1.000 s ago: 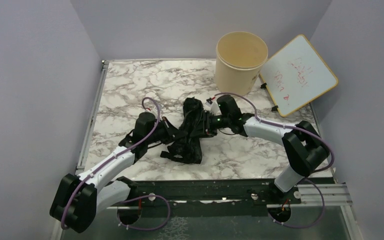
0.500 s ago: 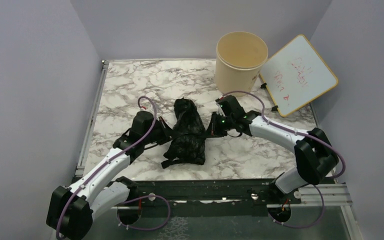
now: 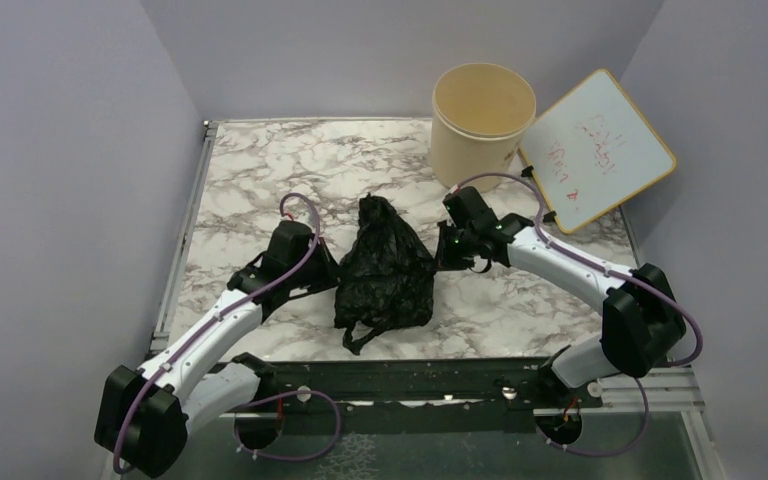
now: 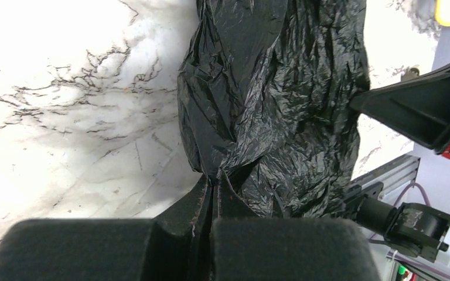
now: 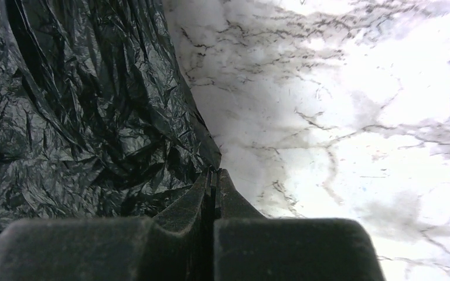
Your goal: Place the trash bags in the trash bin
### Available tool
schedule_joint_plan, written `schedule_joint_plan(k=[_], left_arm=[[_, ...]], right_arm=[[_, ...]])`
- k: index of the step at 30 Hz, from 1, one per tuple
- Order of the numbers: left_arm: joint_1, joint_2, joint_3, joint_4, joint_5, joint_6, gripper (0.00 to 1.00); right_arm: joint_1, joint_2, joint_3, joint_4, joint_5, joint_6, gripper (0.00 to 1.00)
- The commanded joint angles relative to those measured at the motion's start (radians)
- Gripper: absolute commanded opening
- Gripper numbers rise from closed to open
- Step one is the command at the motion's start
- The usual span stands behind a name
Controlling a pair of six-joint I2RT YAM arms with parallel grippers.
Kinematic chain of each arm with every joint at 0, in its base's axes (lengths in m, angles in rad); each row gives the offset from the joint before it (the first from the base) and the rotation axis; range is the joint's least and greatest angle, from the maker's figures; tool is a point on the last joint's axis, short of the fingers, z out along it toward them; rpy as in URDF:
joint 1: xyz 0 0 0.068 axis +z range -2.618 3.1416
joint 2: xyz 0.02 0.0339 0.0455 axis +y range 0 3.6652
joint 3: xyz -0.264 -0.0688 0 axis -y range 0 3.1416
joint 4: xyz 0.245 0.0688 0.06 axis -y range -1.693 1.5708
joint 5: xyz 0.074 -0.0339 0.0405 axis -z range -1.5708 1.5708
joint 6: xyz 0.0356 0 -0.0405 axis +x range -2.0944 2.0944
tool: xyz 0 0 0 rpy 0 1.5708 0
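Trash bags (image 3: 385,265): black, glossy, crinkled plastic, found at the middle of the top view, on or just above the marble-patterned bench (image 3: 260,170); contact of the lower part with the bench cannot be judged. The plastic is stretched between the two grippers in a broad, roughly triangular form, with the peak toward the top of the frame. Loop handles (image 3: 365,335) are seen hanging at the lower edge.

Left gripper (image 4: 212,184): fingers pressed together, with a fold of the bags (image 4: 269,99) pinched at the tips. In the top view it (image 3: 332,275) is placed at the left edge of the plastic.

Right gripper (image 5: 212,172): fingers pressed together, with the edge of the black film (image 5: 82,105) caught at the tips. In the top view it (image 3: 440,255) is placed at the right corner of the plastic.

Trash bin (image 3: 482,125): round beige tub, upright, at the upper right of the bench, well apart from the bags. No lettering on it can be read at this size.

Whiteboard (image 3: 600,150): white face, yellow frame, propped tilted just right of the bin. Red handwriting is carried on it; the words are too small to be read.

Changes noted against one second earlier: the bags were then bunched into a narrow dark bundle between the grippers, and are now drawn out much wider. The right gripper has been shifted toward the right of the frame and its fingers, then partly spread, have been closed. The bin and the whiteboard are unmoved.
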Motion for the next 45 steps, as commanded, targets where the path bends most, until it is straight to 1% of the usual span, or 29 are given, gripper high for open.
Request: schedule_joint_plan(k=[1, 3, 7, 9, 13, 15, 18, 20, 23, 24, 25, 26, 27, 28, 29, 31, 33, 34, 38, 40, 43, 45], left_arm=[[0.001, 0.005, 0.036, -0.039, -0.021, 0.044, 0.00], [0.001, 0.005, 0.035, -0.040, -0.027, 0.040, 0.00], [0.001, 0.007, 0.033, -0.038, -0.025, 0.032, 0.00], [0.002, 0.011, 0.033, -0.038, -0.030, 0.032, 0.00], [0.001, 0.018, 0.027, -0.038, -0.035, 0.030, 0.00], [0.000, 0.020, 0.022, -0.038, -0.034, 0.028, 0.00], [0.002, 0.018, 0.013, -0.034, -0.038, 0.029, 0.00], [0.001, 0.020, 0.010, -0.025, -0.039, 0.026, 0.00], [0.001, 0.031, 0.020, -0.019, -0.039, 0.026, 0.00], [0.001, 0.035, 0.025, -0.018, -0.039, 0.026, 0.00], [0.001, 0.039, 0.030, -0.017, -0.038, 0.025, 0.00], [0.002, 0.042, 0.034, -0.017, -0.036, 0.024, 0.00], [0.001, 0.043, 0.036, -0.017, -0.034, 0.022, 0.00], [0.001, 0.045, 0.039, -0.016, -0.033, 0.020, 0.00], [0.001, 0.046, 0.039, -0.014, -0.034, 0.019, 0.00], [0.002, 0.045, 0.041, -0.014, -0.034, 0.019, 0.00], [0.002, 0.043, 0.041, -0.015, -0.035, 0.018, 0.00], [0.001, 0.042, 0.041, -0.015, -0.032, 0.018, 0.00], [0.001, 0.049, 0.046, -0.010, -0.028, 0.011, 0.00], [0.001, 0.058, 0.055, -0.010, -0.023, 0.015, 0.00], [0.000, 0.066, 0.059, -0.009, -0.012, 0.010, 0.00], [0.001, 0.063, 0.055, -0.008, -0.014, 0.009, 0.00]], right_arm=[[-0.006, 0.000, 0.064, -0.110, 0.094, -0.105, 0.04], [-0.006, 0.005, 0.089, -0.144, 0.131, -0.138, 0.08], [-0.006, 0.013, 0.147, -0.239, 0.202, -0.164, 0.12], [-0.006, -0.010, 0.150, -0.243, 0.223, -0.180, 0.12], [-0.006, -0.059, 0.144, -0.237, 0.261, -0.189, 0.17], [-0.006, -0.073, 0.141, -0.242, 0.275, -0.201, 0.17], [-0.006, -0.066, 0.173, -0.311, 0.319, -0.197, 0.27], [-0.006, -0.064, 0.199, -0.350, 0.326, -0.195, 0.34], [-0.006, -0.104, 0.192, -0.323, 0.281, -0.221, 0.37], [-0.006, -0.128, 0.181, -0.289, 0.232, -0.249, 0.37], [-0.006, -0.159, 0.156, -0.239, 0.152, -0.290, 0.37], [-0.006, -0.196, 0.126, -0.173, 0.085, -0.307, 0.38], [-0.006, -0.231, 0.087, -0.105, 0.006, -0.310, 0.40], [-0.005, -0.271, 0.040, 0.006, -0.071, -0.315, 0.41], [-0.005, -0.306, -0.005, 0.075, -0.121, -0.304, 0.43], [-0.005, -0.369, -0.079, 0.171, -0.131, -0.259, 0.45], [-0.005, -0.405, -0.130, 0.230, -0.135, -0.254, 0.48], [-0.005, -0.417, -0.155, 0.266, -0.163, -0.258, 0.49], [0.014, -0.435, -0.254, 0.455, -0.363, -0.235, 0.56], [0.056, -0.437, -0.291, 0.526, -0.385, -0.256, 0.58], [0.178, -0.440, -0.338, 0.608, -0.318, -0.337, 0.61], [0.259, -0.421, -0.367, 0.666, -0.267, -0.387, 0.80]])
